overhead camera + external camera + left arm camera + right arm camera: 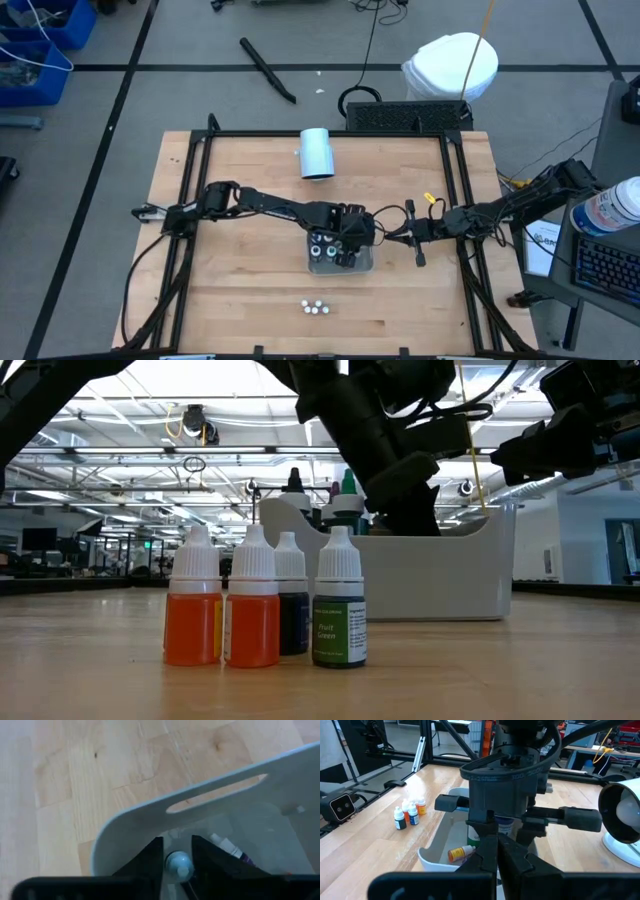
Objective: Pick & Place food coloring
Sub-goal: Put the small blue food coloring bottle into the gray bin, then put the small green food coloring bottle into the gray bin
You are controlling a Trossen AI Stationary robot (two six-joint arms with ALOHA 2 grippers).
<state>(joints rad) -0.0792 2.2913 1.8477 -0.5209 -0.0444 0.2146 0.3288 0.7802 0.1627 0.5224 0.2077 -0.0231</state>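
Observation:
The food coloring is in two groups. Several small white-capped bottles (253, 600) stand upright in a tight cluster on the table near its front edge (316, 307). More bottles are in the grey tray (340, 262). One of these, an orange one (460, 853), lies on its side. My left gripper (178, 862) reaches down into the tray, open. A white-and-teal bottle cap (178, 866) stands between its fingers, and I see neither finger pressed on it. My right gripper (418, 245) waits to the right of the tray, shut and holding nothing.
A large white cylinder (316, 152) lies on the table's far side. The tray's end wall with a handle slot (215, 795) rises just beyond my left fingers. Black frame rails (190, 180) run along the table's sides. Bare wood lies left of the tray.

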